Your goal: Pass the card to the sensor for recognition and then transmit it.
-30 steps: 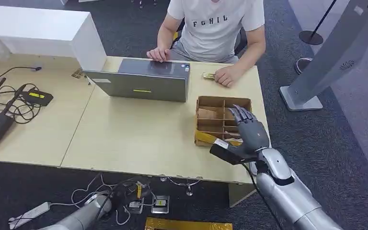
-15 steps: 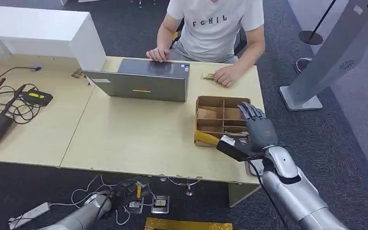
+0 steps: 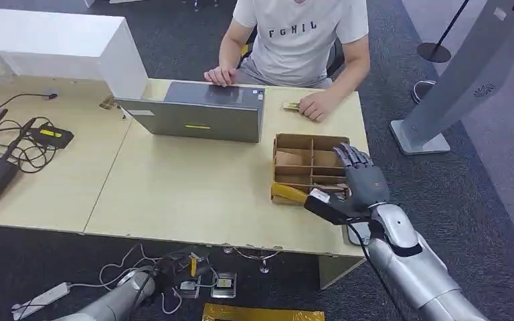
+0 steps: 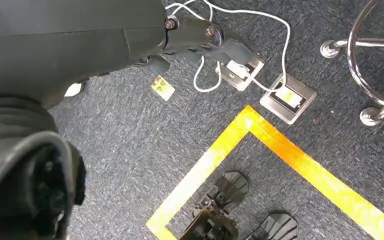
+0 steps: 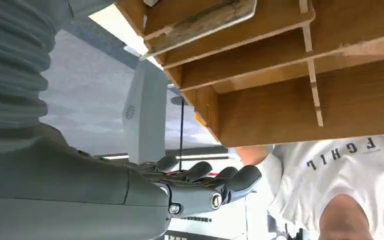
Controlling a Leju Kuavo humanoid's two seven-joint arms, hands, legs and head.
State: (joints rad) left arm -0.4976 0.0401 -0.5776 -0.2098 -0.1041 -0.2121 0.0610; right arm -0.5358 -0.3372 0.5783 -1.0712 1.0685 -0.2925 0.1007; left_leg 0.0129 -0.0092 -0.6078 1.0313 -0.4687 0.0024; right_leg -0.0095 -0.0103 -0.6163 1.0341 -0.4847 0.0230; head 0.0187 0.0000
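— Looking for the card (image 3: 290, 159): where is it?

— I take it to be the thin, pale-edged piece standing aslant in the lower right compartment of the divided wooden box (image 3: 311, 142), right of centre in the head view. It is not in either hand. A second small card (image 3: 292, 105) lies above the box, beside the seated person's hand (image 3: 318, 107).

— And the right hand (image 3: 358, 187)?

— It hovers over the box's lower right part, fingers straight and apart, thumb stretched left, holding nothing. I judge it is lined up for reaching down into a compartment.

— Any room to work?

— It looks tight. The dividers are thin and the compartments narrow, so the fingers (image 5: 230, 180) must come in from above; the right wrist view shows them clear of the wood. The box sits close to the table edge (image 3: 365, 144) on the right, with carpet beyond. Left of it the tabletop lies bare up to the grey laptop (image 3: 197, 114), which leaves room for carrying a card out.

— The left hand (image 4: 190, 35)?

— It hangs low over the carpet and floor cables (image 4: 240, 20); I cannot tell how its fingers lie.
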